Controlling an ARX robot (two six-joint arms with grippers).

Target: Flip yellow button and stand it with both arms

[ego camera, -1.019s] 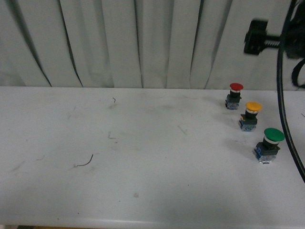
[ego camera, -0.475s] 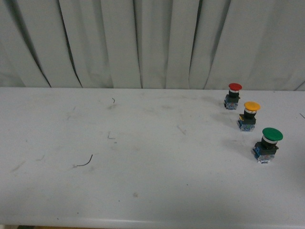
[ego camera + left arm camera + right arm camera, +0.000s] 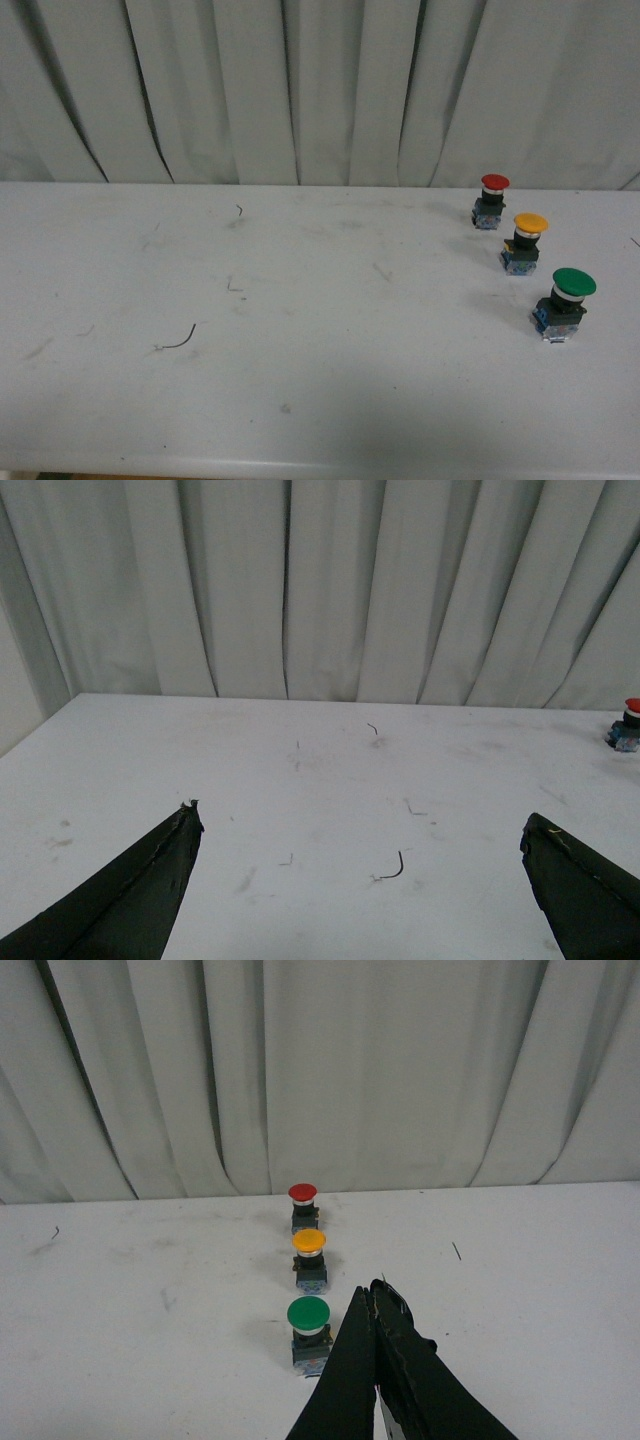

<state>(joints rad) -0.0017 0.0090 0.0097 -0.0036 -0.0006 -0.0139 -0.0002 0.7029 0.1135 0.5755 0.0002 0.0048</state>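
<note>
Front view: the yellow button (image 3: 524, 244) stands cap-up at the table's (image 3: 300, 300) far right, between the red button (image 3: 491, 200) and the green button (image 3: 561, 304). Probably light, rigid and top-heavy, with a smooth domed cap likely to slip; the squarish contact block or black collar looks the safer hold.

Left wrist view: the left gripper (image 3: 365, 825) is spread wide over scuffed matte white tabletop, with pleated grey curtain (image 3: 300, 580) behind.

Right wrist view: the right gripper (image 3: 372, 1293) has its pointed black fingers pressed together, empty, just right of the green button, nearer than the yellow one.
</note>
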